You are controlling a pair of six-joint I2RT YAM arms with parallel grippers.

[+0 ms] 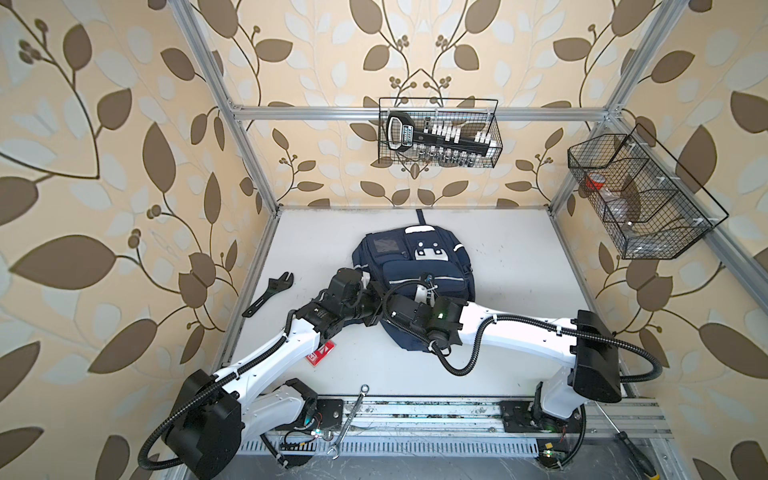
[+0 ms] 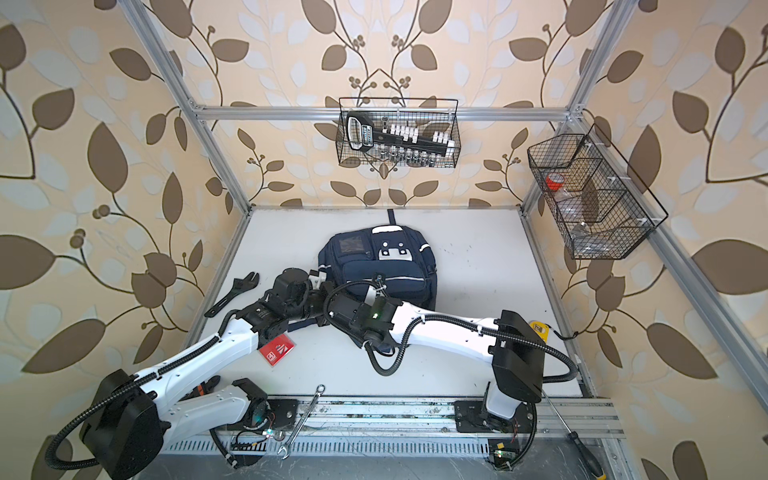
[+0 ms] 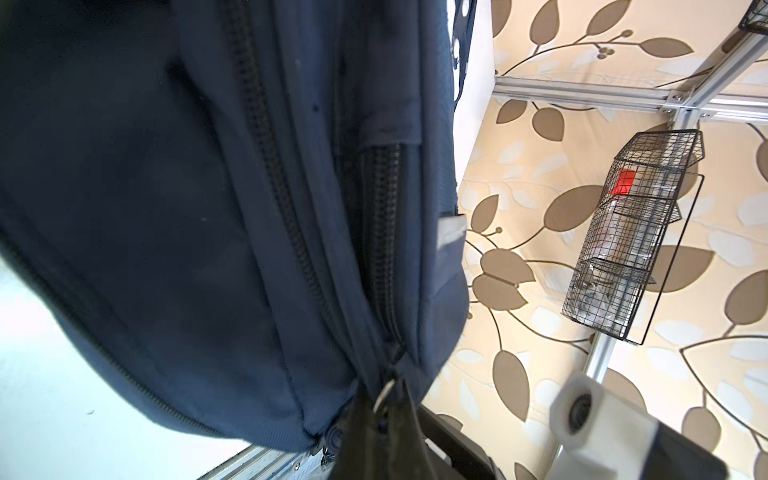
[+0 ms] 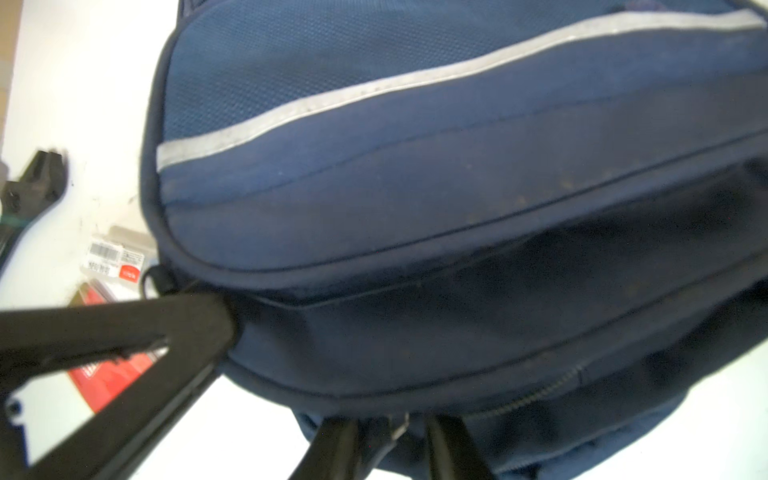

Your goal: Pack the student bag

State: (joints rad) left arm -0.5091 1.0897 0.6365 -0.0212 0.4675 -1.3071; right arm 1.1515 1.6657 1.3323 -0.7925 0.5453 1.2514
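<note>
Zipper work: left gripper [image 3: 380, 419] is clamped on bag [image 1: 415, 266] fabric beside the zip. Right gripper [image 4: 390, 440] has fingers nearly together around the pull [image 4: 401, 428]; best drawn along the track.

An adjustable wrench [image 1: 270, 293] and a red packet [image 1: 321, 353] lie on the white table [image 1: 519, 257]; two wire baskets [image 1: 439, 132] hang above.

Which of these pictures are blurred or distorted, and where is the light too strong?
In both top views the frame rails bend outward: wide-angle distortion, yet sharp. In the right wrist view the navy-blue fabric backpack is softly blurred and the white tabletop is overexposed. In the left wrist view the near fabric is soft, while the black wire basket on the wall is sharp.
</note>
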